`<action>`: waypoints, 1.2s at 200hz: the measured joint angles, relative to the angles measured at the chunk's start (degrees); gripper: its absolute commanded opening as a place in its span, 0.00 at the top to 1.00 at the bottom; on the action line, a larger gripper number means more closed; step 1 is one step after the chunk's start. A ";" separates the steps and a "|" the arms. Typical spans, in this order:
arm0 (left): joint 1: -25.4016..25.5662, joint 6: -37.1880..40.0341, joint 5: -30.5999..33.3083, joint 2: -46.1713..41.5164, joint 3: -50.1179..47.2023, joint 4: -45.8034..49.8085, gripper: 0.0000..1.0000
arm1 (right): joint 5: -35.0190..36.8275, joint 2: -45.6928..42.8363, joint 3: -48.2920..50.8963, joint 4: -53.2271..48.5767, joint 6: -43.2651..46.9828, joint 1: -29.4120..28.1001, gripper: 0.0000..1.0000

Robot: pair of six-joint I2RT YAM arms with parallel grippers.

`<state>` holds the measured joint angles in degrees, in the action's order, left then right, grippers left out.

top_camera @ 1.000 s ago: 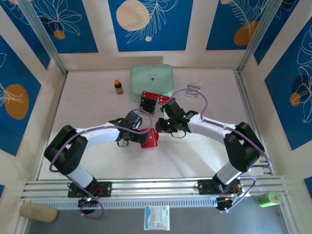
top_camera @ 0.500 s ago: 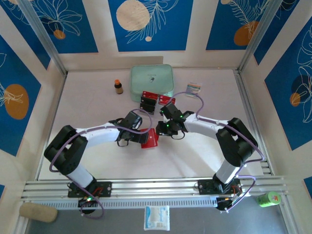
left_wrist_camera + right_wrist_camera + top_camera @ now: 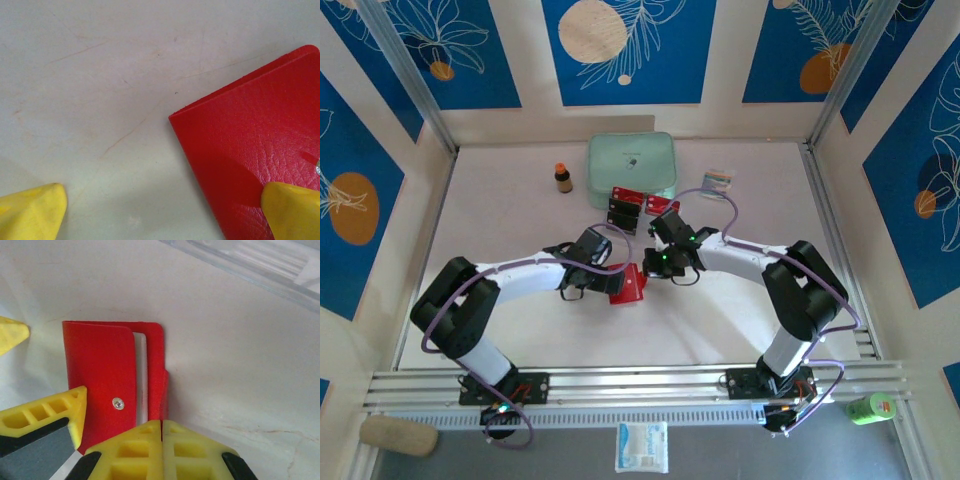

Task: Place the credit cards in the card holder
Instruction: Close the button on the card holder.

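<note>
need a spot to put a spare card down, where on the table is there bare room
Bare: table left of the brown bottle; the right side around the striped packet; the near strip in front of the card holder. Crowded: centre, left fingers and right fingers at the holder, credit cards just behind.

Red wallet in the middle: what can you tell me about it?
The card holder is small, red and leathery-grained, with a silver snap. It lies flat on the pale table, its flap slightly open over a pale gap. The shut right gripper meets its edge; a finger of the open left gripper overlaps it near the snap.
</note>
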<state>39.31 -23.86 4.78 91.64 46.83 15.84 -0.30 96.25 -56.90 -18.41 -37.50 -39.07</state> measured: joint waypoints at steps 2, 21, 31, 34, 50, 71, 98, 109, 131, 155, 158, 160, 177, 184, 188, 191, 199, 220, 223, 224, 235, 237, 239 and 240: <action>0.00 0.00 0.00 0.00 0.00 0.00 0.00 | -0.24 0.00 0.00 0.11 -0.02 0.00 1.00; 0.00 0.00 0.00 0.00 0.00 -0.02 0.00 | -1.95 0.00 0.00 1.16 -0.22 -0.02 1.00; 0.00 0.00 0.00 0.00 0.00 -0.02 0.00 | -2.82 0.00 0.00 1.57 -0.42 -0.11 1.00; 0.00 0.00 0.00 0.00 0.00 -0.02 0.00 | -2.99 0.00 0.00 1.70 -0.48 -0.15 1.00; 0.00 0.00 0.00 0.00 0.00 -0.04 0.00 | -3.85 0.02 -0.09 2.34 -0.83 -0.59 1.00; 0.00 0.00 0.00 0.00 -0.02 -0.07 0.00 | -4.55 1.25 -1.33 2.75 -1.27 -1.51 1.00; 0.00 0.00 0.00 0.00 -0.07 -0.15 0.00 | -4.81 3.48 -2.49 3.61 -1.68 -2.78 1.00; 0.00 0.00 0.00 0.00 -0.07 -0.15 0.00 | -4.92 4.22 -2.67 3.85 -1.79 -3.06 1.00; 0.00 0.00 -0.02 0.00 -0.07 -0.17 0.00 | -4.92 5.11 -2.75 4.26 -1.97 -3.37 1.00; 0.00 0.00 -0.02 0.00 -0.07 -0.17 0.00 | -4.90 5.46 -2.75 4.37 -2.14 -3.37 1.00; 0.00 0.00 -0.02 0.00 -0.07 -0.17 0.00 | -4.92 5.51 -2.75 4.44 -2.14 -3.37 1.00; 0.00 0.00 -0.02 0.00 -0.07 -0.17 0.00 | -4.90 5.55 -2.75 4.46 -2.16 -3.37 1.00; 0.00 0.00 -0.02 0.00 -0.07 -0.17 0.00 | -4.94 5.92 -2.75 4.74 -2.40 -3.37 1.00; 0.00 0.00 -0.02 0.00 -0.07 -0.17 0.00 | -4.94 6.05 -2.75 4.87 -2.56 -3.37 1.00; 0.00 0.00 -0.02 0.00 -0.07 -0.20 0.00 | -4.94 6.12 -2.75 4.90 -2.58 -3.37 1.00; 0.00 0.00 -0.02 0.00 -0.09 -0.20 0.00 | -4.96 6.12 -2.75 4.90 -2.60 -3.37 1.00; 0.00 0.00 -0.02 0.00 -0.13 -0.28 0.00 | -4.98 6.12 -2.75 4.96 -2.64 -3.39 1.00; 0.00 0.00 -0.02 0.00 -0.20 -0.39 0.00 | -5.09 6.14 -2.75 5.16 -2.99 -3.58 1.00; 0.00 0.00 -0.02 0.00 -0.20 -0.39 0.00 | -5.14 6.21 -2.75 5.18 -2.99 -3.65 1.00; 0.00 0.00 -0.02 0.00 -0.20 -0.39 0.00 | -5.11 6.21 -2.75 5.18 -3.02 -3.65 1.00; 0.00 0.00 -0.02 0.00 -0.22 -0.42 0.00 | -5.11 6.32 -2.75 5.27 -3.02 -3.74 1.00; 0.00 0.00 -0.02 0.00 -0.22 -0.42 0.00 | -5.11 6.36 -2.75 5.27 -3.02 -3.74 1.00; 0.00 0.00 -0.02 0.00 -0.22 -0.42 0.00 | -5.11 6.38 -2.75 5.27 -3.02 -3.74 1.00; 0.00 0.00 -0.02 0.00 -0.22 -0.42 0.00 | -5.14 6.38 -2.75 5.29 -3.02 -3.74 1.00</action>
<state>39.31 -23.86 4.75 91.64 46.61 15.42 -5.43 102.63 -59.66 -13.13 -40.51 -42.81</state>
